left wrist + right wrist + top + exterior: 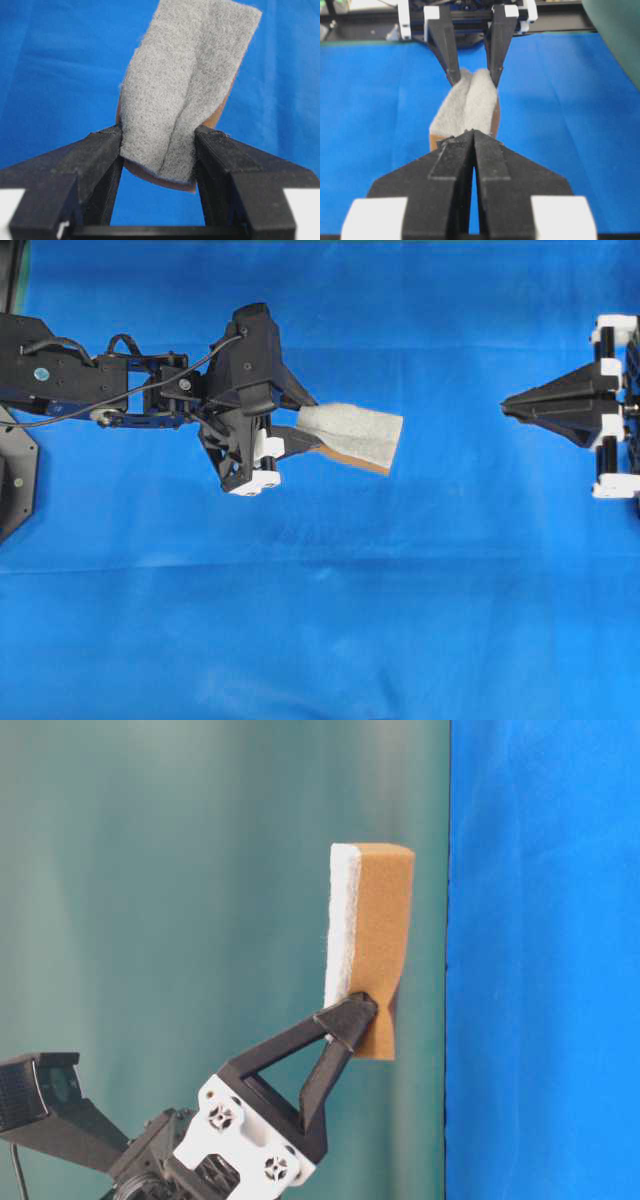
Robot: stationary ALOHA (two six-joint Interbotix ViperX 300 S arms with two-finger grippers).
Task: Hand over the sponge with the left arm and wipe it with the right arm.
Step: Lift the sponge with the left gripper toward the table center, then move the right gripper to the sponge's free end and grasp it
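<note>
**Handover: sponge is presented, right jaws need to open before closing the gap**

Overhead: left gripper [300, 425] is pinching the sponge [352, 432] by its near end, so the free end is sticking out toward the right gripper [510, 403]. The sponge is hanging in the air over the blue cloth [320, 640], grey face up, with the orange layer peeking out along its lower edge. The right gripper is sitting well apart at the right edge, fingers pressed together, holding nothing. My read: it is roughly on the sponge's line, slightly above it in this view, so a small lateral trim is needed on approach.

Table-level: the sponge [370, 945] is showing its orange-brown side, with the white layer as a thin strip on the left. One left finger [340, 1025] is biting its lower corner. The right arm is not showing here.

Left wrist: both fingers [100, 150] are squeezing the sponge [185, 85] hard enough that the grey face is buckling into a central crease. The grip looks secure, and most of the length beyond the tips is free.

Right wrist: the right gripper [472, 137] is pointing straight at the sponge [467, 112], tips closed into one point. The left gripper [474, 80] is pinching the far end beyond it.

Doing it well, as I judge it: spread the right jaws first, come in level along the sponge's long axis, grab the free end clear of the left tips, and have the left hold its pinch until the right one is firm. Risk: the creased end is springing sideways on release.
</note>
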